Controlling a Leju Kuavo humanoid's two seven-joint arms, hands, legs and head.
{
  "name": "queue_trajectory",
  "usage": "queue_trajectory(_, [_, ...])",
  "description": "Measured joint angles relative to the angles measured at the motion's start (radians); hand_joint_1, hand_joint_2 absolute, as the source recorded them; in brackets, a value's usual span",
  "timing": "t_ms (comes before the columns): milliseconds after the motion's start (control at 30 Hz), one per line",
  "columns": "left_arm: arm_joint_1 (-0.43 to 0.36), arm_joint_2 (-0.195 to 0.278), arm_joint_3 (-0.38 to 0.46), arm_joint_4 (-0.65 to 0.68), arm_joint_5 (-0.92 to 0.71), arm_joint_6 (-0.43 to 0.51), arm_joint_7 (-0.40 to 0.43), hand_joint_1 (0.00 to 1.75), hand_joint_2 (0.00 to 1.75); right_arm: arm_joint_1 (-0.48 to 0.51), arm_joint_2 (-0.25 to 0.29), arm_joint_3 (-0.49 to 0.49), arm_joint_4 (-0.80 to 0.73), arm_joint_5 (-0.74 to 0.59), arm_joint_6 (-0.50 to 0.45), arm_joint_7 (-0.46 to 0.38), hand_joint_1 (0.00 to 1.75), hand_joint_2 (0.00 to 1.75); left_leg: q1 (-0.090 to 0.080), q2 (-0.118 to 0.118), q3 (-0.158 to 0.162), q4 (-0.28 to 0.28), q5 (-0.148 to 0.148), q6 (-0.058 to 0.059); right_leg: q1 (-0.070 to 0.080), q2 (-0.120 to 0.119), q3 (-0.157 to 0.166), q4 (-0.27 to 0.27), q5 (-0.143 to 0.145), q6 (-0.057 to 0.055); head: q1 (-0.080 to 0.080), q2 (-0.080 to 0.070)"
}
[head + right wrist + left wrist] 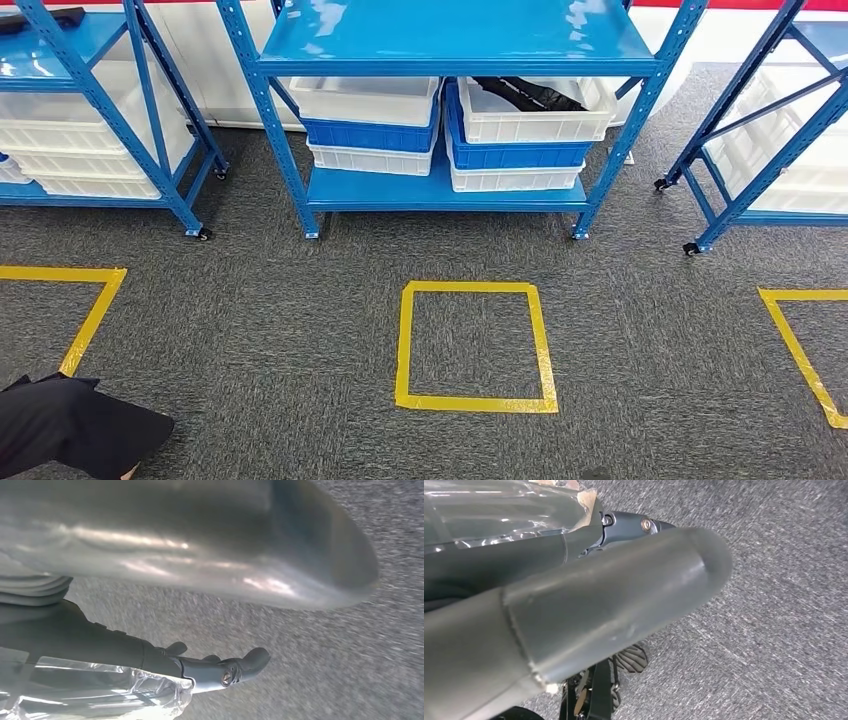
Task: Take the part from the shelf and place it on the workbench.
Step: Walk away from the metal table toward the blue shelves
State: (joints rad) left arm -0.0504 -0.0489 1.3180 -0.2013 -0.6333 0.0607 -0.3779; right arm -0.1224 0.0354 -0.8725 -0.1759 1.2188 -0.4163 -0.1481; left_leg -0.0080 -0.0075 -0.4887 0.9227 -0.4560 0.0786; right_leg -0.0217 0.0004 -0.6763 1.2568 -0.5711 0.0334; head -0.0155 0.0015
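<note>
Head view, left to right: dark cloth of a person (70,425) showing lower left, yellow tape square (474,346) centre floor, blue shelf (450,190) top centre, dark part (530,95) lying in its upper-right white bin (535,122). Left hand (589,610) and right hand (200,667) are hanging over carpet, fingers (252,660) extended, holding nothing visible. Judging early: pickup and table placement both remaining.

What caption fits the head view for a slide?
Blue shelf with white and blue bins, facing a yellow tape square on grey carpet.

right hand (200,645), fingers extended, grey carpet (325,670)
</note>
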Motion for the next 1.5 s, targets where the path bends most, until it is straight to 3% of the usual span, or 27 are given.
queue_trajectory(33, [0.000, -0.001, 0.000, 0.000, 0.002, 0.000, 0.002, 0.00, 0.00, 0.003, 0.000, 0.000, 0.000, 0.000, 0.000, 0.003, 0.00, 0.00, 0.004, -0.001, 0.003, 0.003, -0.005, -0.007, -0.005, 0.000, 0.003, -0.016, 0.016, 0.013, 0.000, 0.000])
queue_trajectory(100, [0.001, -0.002, 0.000, 0.000, 0.003, -0.001, 0.004, 0.00, 0.00, 0.007, 0.002, 0.000, 0.000, 0.000, 0.000, 0.007, 0.00, 0.00, 0.012, -0.003, 0.009, 0.017, -0.022, -0.026, -0.017, -0.002, 0.061, -0.145, 0.077, 0.042, 0.001, 0.000])
queue_trajectory(133, [0.000, -0.001, 0.000, 0.000, 0.003, -0.001, 0.005, 0.00, 0.00, 0.007, 0.004, 0.001, 0.001, 0.000, 0.000, 0.008, 0.00, 0.00, 0.014, -0.003, 0.009, 0.030, -0.034, -0.038, -0.021, 0.000, 0.091, -0.206, 0.099, 0.047, 0.004, 0.000])
queue_trajectory(167, [0.000, 0.000, 0.000, 0.000, 0.004, -0.001, 0.006, 0.00, 0.00, 0.007, 0.006, 0.001, 0.001, 0.000, 0.000, 0.009, 0.00, 0.00, 0.014, -0.003, 0.008, 0.041, -0.046, -0.047, -0.022, 0.001, 0.111, -0.242, 0.109, 0.044, 0.006, 0.000])
queue_trajectory(200, [-0.001, 0.001, 0.000, 0.000, 0.004, -0.001, 0.007, 0.00, 0.00, 0.008, 0.008, 0.001, 0.001, -0.001, 0.000, 0.009, 0.00, 0.00, 0.014, -0.003, 0.006, 0.048, -0.054, -0.054, -0.020, 0.002, 0.117, -0.251, 0.107, 0.035, 0.007, 0.000])
queue_trajectory(267, [-0.001, 0.002, 0.000, 0.001, 0.004, -0.002, 0.007, 0.00, 0.00, 0.009, 0.009, 0.001, 0.002, -0.002, 0.000, 0.012, 0.00, 0.00, 0.018, -0.003, 0.008, 0.053, -0.062, -0.060, -0.016, 0.005, 0.117, -0.244, 0.100, 0.011, 0.006, 0.000])
queue_trajectory(333, [-0.003, 0.002, -0.001, 0.001, 0.005, -0.005, 0.007, 0.00, 0.00, 0.010, 0.010, 0.001, 0.002, -0.004, 0.000, 0.017, 0.00, 0.00, 0.023, 0.001, -0.009, 0.091, -0.083, -0.068, -0.017, 0.005, 0.121, -0.244, 0.096, -0.001, 0.003, 0.000])
queue_trajectory(367, [-0.004, 0.001, -0.001, 0.001, 0.005, -0.007, 0.007, 0.00, 0.00, 0.010, 0.010, 0.001, 0.002, -0.005, -0.001, 0.021, 0.00, 0.00, 0.024, 0.003, -0.036, 0.140, -0.107, -0.073, -0.016, 0.004, 0.123, -0.244, 0.093, -0.006, 0.001, 0.000])
queue_trajectory(433, [-0.004, 0.000, -0.001, 0.001, 0.006, -0.010, 0.007, 0.00, 0.00, 0.011, 0.009, 0.001, 0.002, -0.008, -0.003, 0.030, 0.00, 0.00, 0.025, 0.005, -0.123, 0.284, -0.161, -0.079, -0.011, 0.003, 0.126, -0.245, 0.088, -0.014, 0.000, 0.000])
queue_trajectory(467, [-0.002, 0.000, -0.001, 0.001, 0.006, -0.011, 0.007, 0.00, 0.00, 0.013, 0.008, 0.001, 0.002, -0.011, -0.004, 0.034, 0.00, 0.00, 0.025, 0.005, -0.163, 0.342, -0.173, -0.079, -0.008, 0.002, 0.128, -0.244, 0.085, -0.018, -0.001, 0.000])
queue_trajectory(500, [-0.001, 0.000, -0.001, 0.001, 0.006, -0.012, 0.007, 0.00, 0.00, 0.016, 0.008, 0.001, 0.002, -0.015, -0.004, 0.037, 0.00, 0.00, 0.024, 0.005, -0.188, 0.365, -0.162, -0.075, -0.004, 0.003, 0.132, -0.244, 0.081, -0.022, -0.001, 0.000])
queue_trajectory(533, [-0.001, -0.001, -0.001, 0.001, 0.007, -0.012, 0.006, 0.00, 0.00, 0.018, 0.008, 0.000, 0.002, -0.019, -0.005, 0.040, 0.00, 0.44, 0.023, 0.005, -0.193, 0.348, -0.131, -0.068, -0.001, 0.003, 0.139, -0.245, 0.077, -0.025, -0.001, 0.000])
queue_trajectory(567, [-0.001, -0.001, -0.001, 0.001, 0.007, -0.013, 0.006, 0.00, 0.00, 0.020, 0.008, 0.000, 0.002, -0.022, -0.006, 0.043, 0.00, 0.87, 0.020, 0.005, -0.178, 0.295, -0.084, -0.057, 0.003, 0.003, 0.146, -0.245, 0.073, -0.028, -0.001, 0.000])
queue_trajectory(633, [-0.002, 0.000, -0.001, 0.001, 0.006, -0.012, 0.004, 0.00, 0.00, 0.021, 0.011, -0.001, 0.002, -0.024, -0.010, 0.046, 0.00, 1.75, 0.008, 0.006, -0.130, 0.163, -0.007, -0.029, 0.008, 0.005, 0.156, -0.248, 0.064, -0.029, 0.001, 0.000])
queue_trajectory(700, [-0.004, 0.001, -0.001, 0.001, 0.006, -0.012, 0.002, 0.00, 0.00, 0.020, 0.014, -0.001, 0.002, -0.024, -0.016, 0.049, 0.00, 1.75, -0.002, 0.009, -0.102, 0.098, 0.008, -0.013, 0.008, 0.005, 0.161, -0.252, 0.057, -0.023, 0.002, 0.000])
queue_trajectory(833, [-0.004, 0.000, -0.002, 0.001, 0.006, -0.011, 0.000, 0.00, 0.00, 0.021, 0.014, -0.001, 0.001, -0.025, -0.021, 0.057, 0.00, 1.75, -0.004, 0.005, -0.068, 0.055, 0.005, -0.008, 0.012, -0.001, 0.166, -0.241, 0.041, -0.008, 0.001, 0.000])
queue_trajectory(867, [-0.005, -0.002, -0.002, 0.001, 0.006, -0.012, 0.001, 0.00, 0.00, 0.021, 0.015, -0.001, 0.000, -0.026, -0.023, 0.059, 0.00, 1.75, -0.001, 0.005, -0.056, 0.041, 0.008, -0.009, 0.014, -0.001, 0.149, -0.201, 0.024, -0.009, 0.002, 0.000])
queue_trajectory(933, [-0.006, -0.005, -0.003, 0.001, 0.005, -0.014, 0.003, 0.00, 0.00, 0.023, 0.014, -0.002, 0.000, -0.027, -0.026, 0.061, 0.00, 1.75, 0.001, 0.005, -0.042, 0.031, 0.006, -0.009, 0.013, 0.000, 0.073, -0.066, -0.022, -0.015, 0.005, 0.000])
queue_trajectory(1000, [-0.007, -0.008, -0.004, 0.001, 0.004, -0.015, 0.005, 0.00, 0.00, 0.028, 0.012, -0.002, 0.000, -0.031, -0.028, 0.062, 0.00, 1.75, 0.001, 0.003, -0.031, 0.032, -0.005, -0.011, 0.011, 0.000, 0.013, 0.017, -0.036, -0.007, 0.007, 0.000])
queue_trajectory(1033, [-0.006, -0.009, -0.004, 0.001, 0.004, -0.016, 0.006, 0.00, 0.00, 0.030, 0.011, -0.003, 0.000, -0.033, -0.028, 0.063, 0.00, 1.75, 0.001, 0.002, -0.024, 0.033, -0.011, -0.014, 0.009, 0.000, 0.010, 0.005, -0.019, 0.002, 0.008, 0.000])
queue_trajectory(1133, [-0.006, -0.010, -0.005, 0.001, 0.003, -0.016, 0.008, 0.00, 0.00, 0.033, 0.009, -0.003, 0.000, -0.037, -0.029, 0.063, 0.00, 1.75, 0.001, 0.000, -0.003, 0.041, -0.036, -0.027, -0.001, -0.002, 0.077, -0.173, 0.078, 0.032, 0.010, 0.000])
queue_trajectory(1200, [-0.007, -0.009, -0.005, 0.001, 0.002, -0.017, 0.008, 0.00, 0.00, 0.033, 0.009, -0.003, 0.000, -0.038, -0.030, 0.063, 0.00, 1.75, -0.003, 0.000, 0.000, 0.051, -0.057, -0.038, -0.004, -0.002, 0.110, -0.241, 0.105, 0.023, 0.012, 0.000])
queue_trajectory(1267, [-0.008, -0.008, -0.005, 0.001, 0.002, -0.018, 0.009, 0.00, 0.00, 0.033, 0.010, -0.004, 0.000, -0.038, -0.030, 0.063, 0.00, 1.75, -0.004, 0.000, 0.002, 0.055, -0.069, -0.042, 0.000, -0.001, 0.117, -0.244, 0.100, 0.001, 0.010, 0.000])
queue_trajectory(1367, [-0.011, -0.007, -0.006, 0.001, 0.002, -0.019, 0.009, 0.00, 0.00, 0.033, 0.011, -0.004, 0.000, -0.039, -0.031, 0.063, 0.00, 1.75, 0.002, 0.002, -0.008, 0.088, -0.090, -0.054, -0.004, 0.000, 0.124, -0.245, 0.094, -0.018, 0.007, 0.000])
queue_trajectory(1433, [-0.012, -0.008, -0.006, 0.001, 0.002, -0.019, 0.009, 0.00, 0.00, 0.032, 0.011, -0.004, 0.000, -0.039, -0.031, 0.062, 0.00, 1.75, 0.007, 0.004, -0.067, 0.198, -0.139, -0.067, -0.005, 0.000, 0.131, -0.245, 0.087, -0.029, 0.004, 0.000])
queue_trajectory(1500, [-0.012, -0.008, -0.006, 0.001, 0.002, -0.019, 0.009, 0.00, 0.00, 0.033, 0.011, -0.006, 0.000, -0.039, -0.031, 0.062, 0.00, 1.75, 0.011, 0.005, -0.156, 0.337, -0.182, -0.074, -0.003, 0.000, 0.139, -0.245, 0.078, -0.035, 0.004, 0.000])
